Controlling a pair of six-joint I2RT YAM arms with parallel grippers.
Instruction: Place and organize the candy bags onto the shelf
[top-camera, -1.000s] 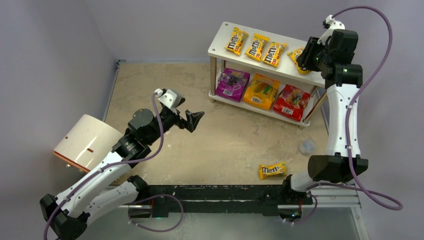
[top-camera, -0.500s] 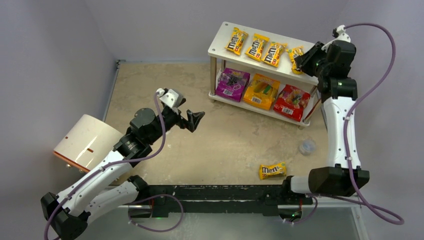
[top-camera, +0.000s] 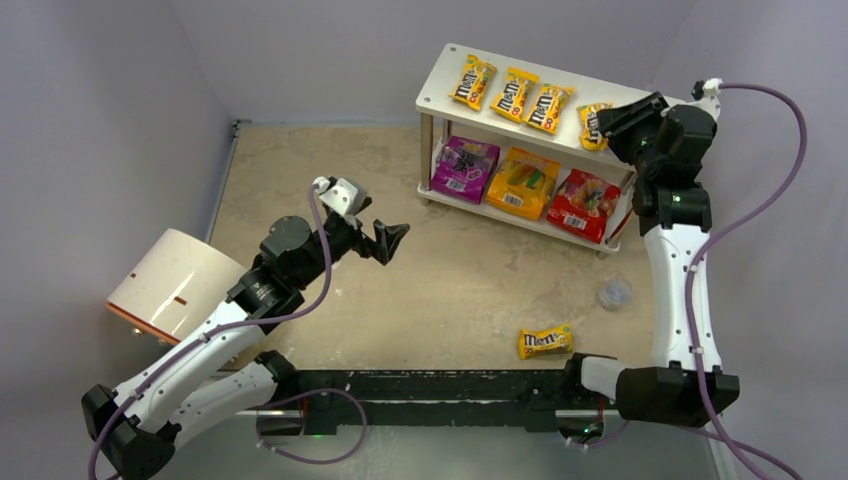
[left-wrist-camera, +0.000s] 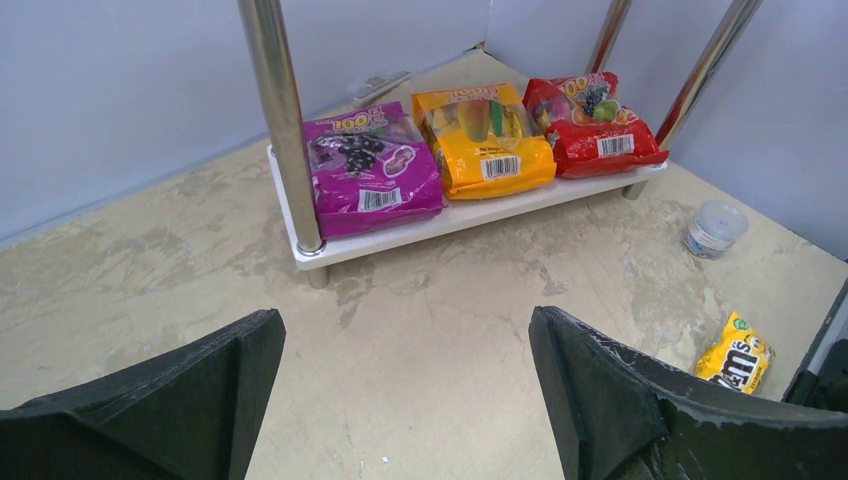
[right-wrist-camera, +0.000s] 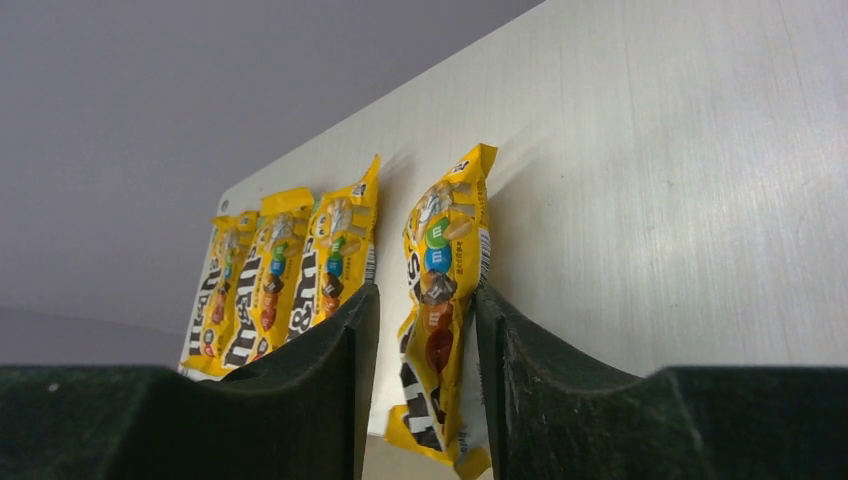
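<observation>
Right gripper (right-wrist-camera: 425, 295) is straddling the fourth yellow packet (right-wrist-camera: 440, 250) on the smooth white shelf (right-wrist-camera: 650, 180) top, partly open and not squeezing it. Left gripper (left-wrist-camera: 405, 320) is hovering wide open and empty. Its camera is showing the glossy pouches (left-wrist-camera: 485, 140) face-on. A loose packet (top-camera: 545, 341) is lying on the mottled worktop (top-camera: 450, 280), near right.

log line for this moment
right gripper: straddling fourth packet, top shelf | left gripper: open, above table | loose packet: on table
</observation>
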